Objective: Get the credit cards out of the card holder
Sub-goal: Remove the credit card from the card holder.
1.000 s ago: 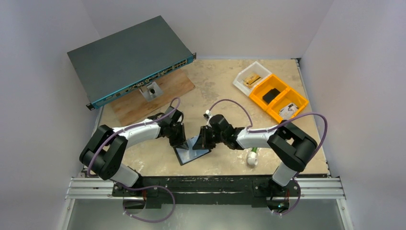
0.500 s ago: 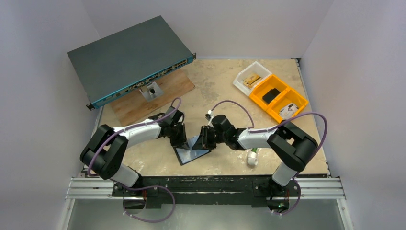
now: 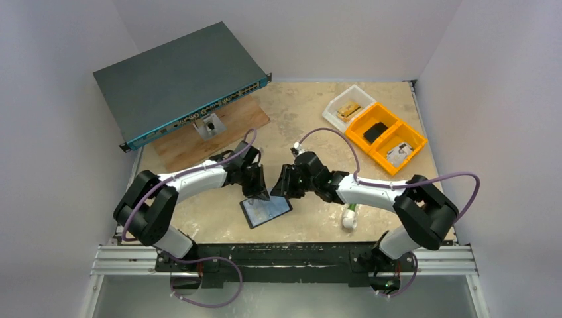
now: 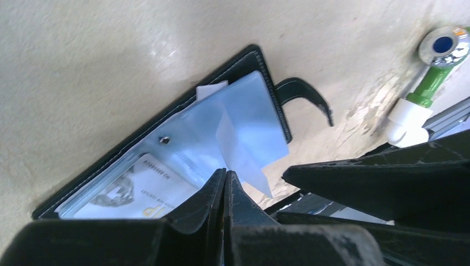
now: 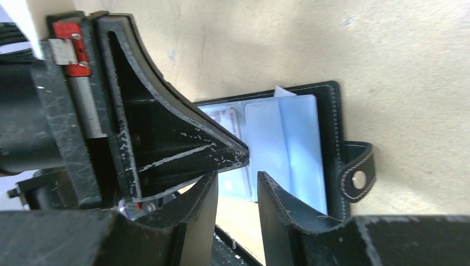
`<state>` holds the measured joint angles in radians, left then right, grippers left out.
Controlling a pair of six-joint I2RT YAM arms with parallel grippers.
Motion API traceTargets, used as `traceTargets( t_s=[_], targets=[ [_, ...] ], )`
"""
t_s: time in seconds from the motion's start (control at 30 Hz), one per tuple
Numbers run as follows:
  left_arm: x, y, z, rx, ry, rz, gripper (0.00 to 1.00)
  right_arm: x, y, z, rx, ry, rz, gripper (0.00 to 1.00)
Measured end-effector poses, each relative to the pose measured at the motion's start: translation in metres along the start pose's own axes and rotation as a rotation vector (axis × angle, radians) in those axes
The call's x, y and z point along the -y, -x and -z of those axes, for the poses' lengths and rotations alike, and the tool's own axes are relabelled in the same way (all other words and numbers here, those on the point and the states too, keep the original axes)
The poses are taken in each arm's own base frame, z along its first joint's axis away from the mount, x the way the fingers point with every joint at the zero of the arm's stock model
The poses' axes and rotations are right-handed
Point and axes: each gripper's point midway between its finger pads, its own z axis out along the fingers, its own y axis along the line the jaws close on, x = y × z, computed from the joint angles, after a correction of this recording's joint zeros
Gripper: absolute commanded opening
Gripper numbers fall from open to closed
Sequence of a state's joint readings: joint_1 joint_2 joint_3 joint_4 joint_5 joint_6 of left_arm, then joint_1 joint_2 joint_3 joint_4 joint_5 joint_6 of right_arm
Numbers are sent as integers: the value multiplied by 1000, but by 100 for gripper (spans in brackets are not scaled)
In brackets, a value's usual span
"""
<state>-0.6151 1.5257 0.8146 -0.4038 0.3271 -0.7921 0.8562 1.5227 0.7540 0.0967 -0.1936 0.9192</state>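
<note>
The card holder [image 3: 266,211], a black wallet, lies open and flat on the table, its snap strap [image 5: 357,172] out to one side. Pale blue credit cards [image 4: 244,124] sit in its clear sleeves, and one sleeve flap stands up. The cards [image 5: 288,145] also show in the right wrist view. My left gripper [image 4: 224,176] is shut just above the sleeves, with nothing visibly pinched. My right gripper [image 5: 237,176] is open over the wallet's near edge, with nothing in the gap. Seen from above, the left gripper [image 3: 260,191] and right gripper [image 3: 283,188] face each other just behind the wallet.
A dark grey network switch [image 3: 179,78] rests over a wooden board [image 3: 199,142] at the back left. Orange bins [image 3: 388,136] and a white tray [image 3: 343,106] stand at the back right. A green-and-white capped piece [image 3: 349,218] lies right of the wallet.
The right gripper has opened. Both grippers have drawn back from the wallet, which still lies flat.
</note>
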Motion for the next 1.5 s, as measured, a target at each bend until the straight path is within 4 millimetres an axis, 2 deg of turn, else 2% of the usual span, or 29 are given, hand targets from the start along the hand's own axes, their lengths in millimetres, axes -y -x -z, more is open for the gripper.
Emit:
traceTargets(
  t_s=[0.23, 0.4, 0.57, 0.93, 1.1, 1.27, 1.5],
  targets=[
    [18, 12, -8, -6, -23, -18, 0, 19, 0, 3, 13, -93, 5, 33],
    [28, 16, -11, -13, -39, -28, 4, 29, 0, 7, 21, -145, 10, 32],
    [31, 17, -15, -24, -46, -28, 6, 36, 2, 13, 36, -189, 16, 32],
    [31, 17, -24, -48, -44, -15, 6, 28, 19, 28, 93, -216, 66, 32],
    [24, 10, -42, -103, -28, 6, 6, 27, 13, 27, 81, -228, 98, 31],
    [34, 5, -47, -125, -52, -13, 7, 22, 6, 25, 66, -223, 118, 31],
    [39, -1, -48, -140, -59, -32, 8, 28, 5, 27, 67, -252, 119, 31]
  ],
)
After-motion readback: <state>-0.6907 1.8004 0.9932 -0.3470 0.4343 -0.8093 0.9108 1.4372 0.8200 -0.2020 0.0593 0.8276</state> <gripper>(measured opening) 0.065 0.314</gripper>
